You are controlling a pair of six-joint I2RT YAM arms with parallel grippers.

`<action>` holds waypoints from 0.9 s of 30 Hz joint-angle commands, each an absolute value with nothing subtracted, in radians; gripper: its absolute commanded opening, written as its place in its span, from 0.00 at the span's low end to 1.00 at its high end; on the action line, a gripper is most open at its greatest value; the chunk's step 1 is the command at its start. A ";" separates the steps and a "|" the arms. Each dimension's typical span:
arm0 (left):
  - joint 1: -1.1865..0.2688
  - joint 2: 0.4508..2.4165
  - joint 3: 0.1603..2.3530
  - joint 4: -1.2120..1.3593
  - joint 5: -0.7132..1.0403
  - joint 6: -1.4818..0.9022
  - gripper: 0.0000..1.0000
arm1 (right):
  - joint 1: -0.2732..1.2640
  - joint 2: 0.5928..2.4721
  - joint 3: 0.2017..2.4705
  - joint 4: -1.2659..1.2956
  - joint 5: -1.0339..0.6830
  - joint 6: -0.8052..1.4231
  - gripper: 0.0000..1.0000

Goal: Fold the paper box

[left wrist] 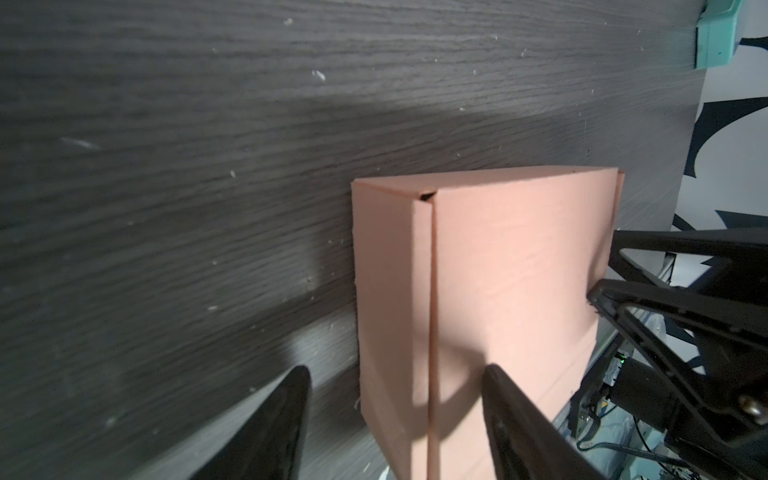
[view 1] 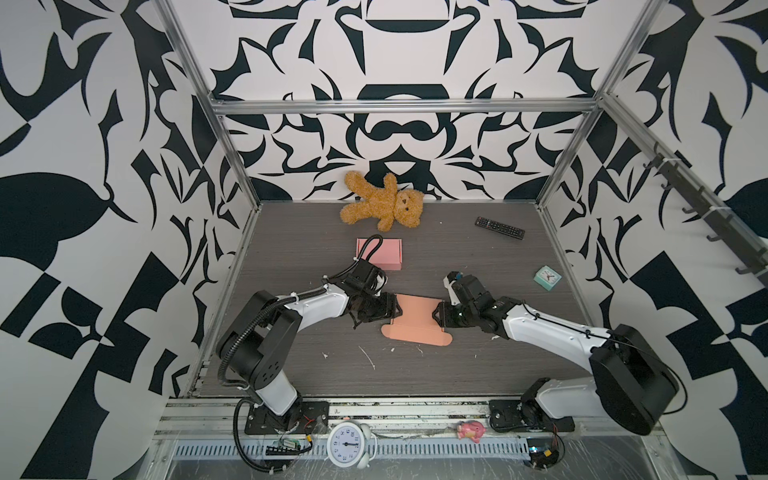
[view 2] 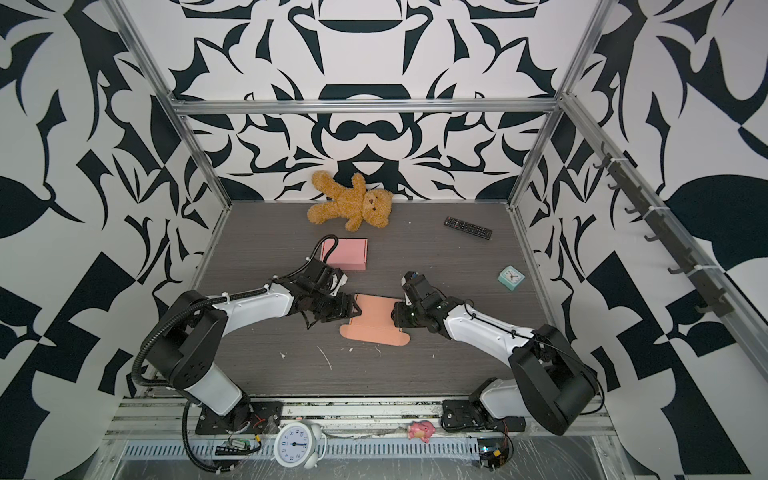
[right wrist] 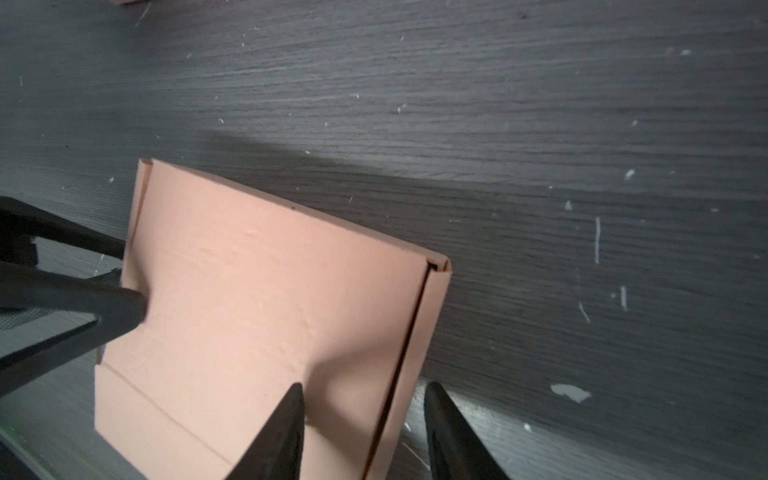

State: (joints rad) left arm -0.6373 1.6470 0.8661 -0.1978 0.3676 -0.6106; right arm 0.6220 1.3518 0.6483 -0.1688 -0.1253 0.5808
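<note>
I'm driving from afar in a lab test cell: silver aluminium frame (view 1: 399,107), black-and-white patterned wall panels (view 1: 83,124), dark grey wood-grain tabletop (view 1: 457,257).

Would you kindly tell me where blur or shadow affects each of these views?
Left wrist view: the left end effector is out of focus and shadows the paper box; right wrist view: a broad shadow band crosses the table; both top views: evenly lit and sharp.
</note>
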 commanded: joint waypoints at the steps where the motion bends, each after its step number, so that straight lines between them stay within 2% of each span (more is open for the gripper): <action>1: -0.646 1.671 0.849 -0.195 0.379 -0.620 0.65 | 0.618 1.352 0.639 -0.149 -0.124 0.592 0.48; 10: -0.648 1.680 0.844 -0.192 0.368 -0.617 0.52 | 0.618 1.365 0.641 -0.148 -0.120 0.583 0.48; 22: -0.650 1.664 0.850 -0.195 0.363 -0.618 0.51 | 0.619 1.329 0.661 -0.196 -0.100 0.572 0.48; 27: -0.650 1.636 0.863 -0.212 0.370 -0.617 0.56 | 0.619 1.289 0.670 -0.227 -0.090 0.571 0.52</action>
State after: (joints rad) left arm -0.6476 1.6577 0.8661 -0.1829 0.3714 -0.6128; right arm 0.6220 1.3312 0.6460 -0.1947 -0.1150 0.5766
